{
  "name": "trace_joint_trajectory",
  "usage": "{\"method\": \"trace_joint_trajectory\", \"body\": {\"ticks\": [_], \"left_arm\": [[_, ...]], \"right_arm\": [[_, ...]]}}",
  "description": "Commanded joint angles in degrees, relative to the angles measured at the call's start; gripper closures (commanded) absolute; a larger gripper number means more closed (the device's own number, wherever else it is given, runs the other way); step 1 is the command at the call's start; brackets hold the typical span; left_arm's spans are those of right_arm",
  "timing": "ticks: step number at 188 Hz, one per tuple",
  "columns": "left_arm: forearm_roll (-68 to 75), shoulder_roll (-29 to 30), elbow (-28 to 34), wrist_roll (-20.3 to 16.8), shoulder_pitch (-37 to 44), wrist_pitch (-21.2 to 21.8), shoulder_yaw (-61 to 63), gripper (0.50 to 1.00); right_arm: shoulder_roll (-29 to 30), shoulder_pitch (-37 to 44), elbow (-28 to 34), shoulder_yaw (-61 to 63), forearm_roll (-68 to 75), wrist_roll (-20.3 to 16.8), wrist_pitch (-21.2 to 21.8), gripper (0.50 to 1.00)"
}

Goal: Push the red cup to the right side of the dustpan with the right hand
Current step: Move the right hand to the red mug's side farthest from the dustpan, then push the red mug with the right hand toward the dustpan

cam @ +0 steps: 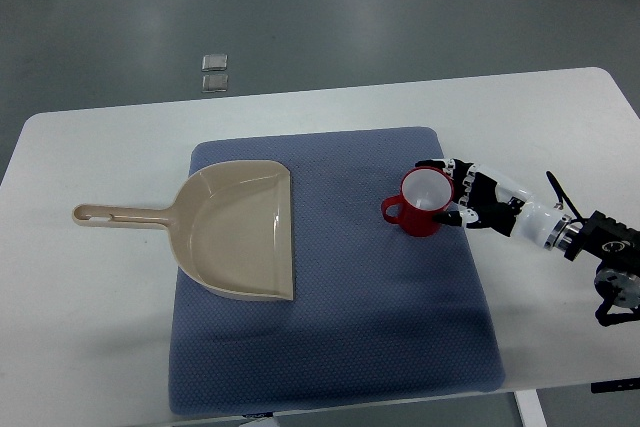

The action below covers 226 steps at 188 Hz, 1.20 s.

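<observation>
A red cup (424,203) stands upright on the blue mat (340,347), its handle pointing left. A beige dustpan (235,230) lies on the mat's left part, its handle reaching left over the white table and its open mouth facing right. The cup is to the right of the dustpan with a gap between them. My right hand (456,193) comes in from the right edge. Its black and white fingers (446,217) are spread and rest against the cup's right side and rim. The hand holds nothing. The left arm is out of view.
The white table (560,117) extends around the mat on all sides but the near one. Two small clear squares (214,71) lie on the grey floor beyond the table's far edge. The right arm's wrist and forearm (590,237) lie over the table's right part.
</observation>
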Motion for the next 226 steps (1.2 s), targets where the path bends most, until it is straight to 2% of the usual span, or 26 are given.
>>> {"method": "trace_joint_trajectory", "body": {"ticks": [1, 119, 226], "left_arm": [[0.00, 0.00, 0.00, 0.00, 0.00, 0.00, -0.01, 0.500], [0.00, 0.00, 0.00, 0.00, 0.00, 0.00, -0.01, 0.500], [0.00, 0.00, 0.00, 0.00, 0.00, 0.00, -0.01, 0.500]], "right_arm": [[1.00, 0.00, -0.16, -0.04, 0.00, 0.00, 0.00, 0.566], [5.04, 0.44, -1.13, -0.12, 0.00, 0.00, -0.02, 0.566], [9.52, 0.52, -2.89, -0.83, -0.09, 0.00, -6.70, 0.566]]}}
